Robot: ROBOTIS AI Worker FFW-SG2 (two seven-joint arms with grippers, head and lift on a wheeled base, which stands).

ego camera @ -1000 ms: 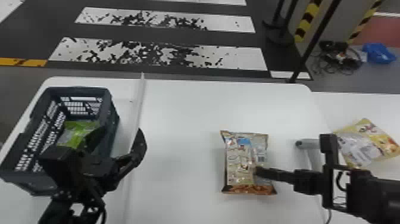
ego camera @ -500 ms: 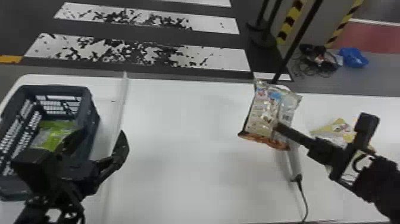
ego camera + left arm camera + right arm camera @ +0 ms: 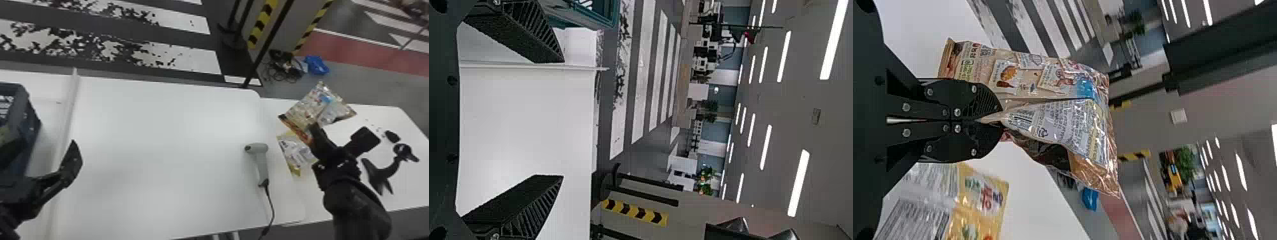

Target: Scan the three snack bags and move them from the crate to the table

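Observation:
At the right, above the side table, my right gripper (image 3: 314, 127) holds a brown and clear snack bag (image 3: 306, 108). In the right wrist view my right gripper (image 3: 990, 120) is shut near one end of this bag (image 3: 1053, 120). A yellow snack bag (image 3: 295, 153) lies on the white side table below, and the same yellow bag (image 3: 978, 200) is beside the fingers in the right wrist view. The grey scanner (image 3: 260, 162) lies on the table. My left gripper (image 3: 68, 166) is parked beside the dark crate (image 3: 24, 127); my left gripper (image 3: 561, 120) stands open and empty.
The main white table (image 3: 159, 143) has a raised strip (image 3: 65, 127) near the crate. The scanner's cable (image 3: 271, 204) runs to the front edge. A black stand (image 3: 265, 44) rises behind the tables, and a dark object (image 3: 380, 175) is on the right.
My right gripper has lifted the brown bag off the main table and carried it rightward over the side table. The head view has turned to the right. The left gripper keeps its pose.

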